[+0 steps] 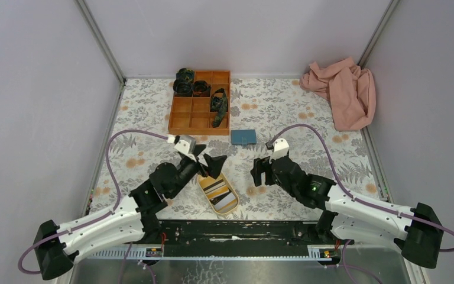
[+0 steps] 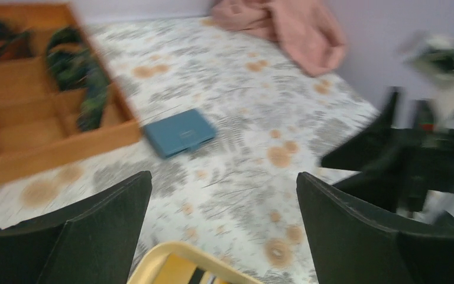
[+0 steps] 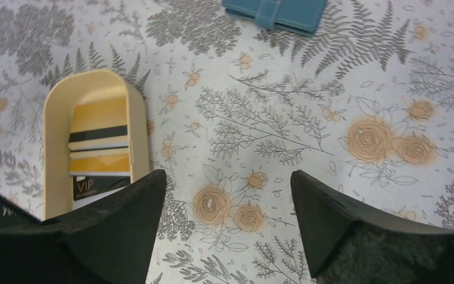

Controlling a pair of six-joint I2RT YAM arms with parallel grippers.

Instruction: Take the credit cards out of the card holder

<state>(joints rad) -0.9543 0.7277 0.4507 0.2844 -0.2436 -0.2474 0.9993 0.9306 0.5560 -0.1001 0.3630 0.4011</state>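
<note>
The floral-patterned tabletop carries everything. At its far right corner lies a crumpled pink cloth. At the far middle stands a shallow orange-brown wooden box with compartments, and some of its far and right-hand compartments hold dark coiled items.

Both arms reach from the near edge inward toward the middle of the tabletop, the left one slanting to the right and the right one slanting to the left, with the left gripper almost level and the right one tipped partly downward.

The left end effector is released, its two black fingers spread wide with nothing between them. It hangs over the far end of a pale yellow oval plastic tray.

The right end effector is also released and holds nothing. It sits to the right of the tray, over bare tabletop. In its wrist view the tray runs under the left finger.

The light-blue flat card holder lies closed on the tabletop, a strap across its cover. It is just off the near right corner of the wooden box. It lies beyond both end effectors, well apart from each, roughly in line with the gap between them.

The thin rectangular credit cards lie overlapping inside the yellow tray. They include gold ones with a dark stripe and a black one marked "VIP".
</note>
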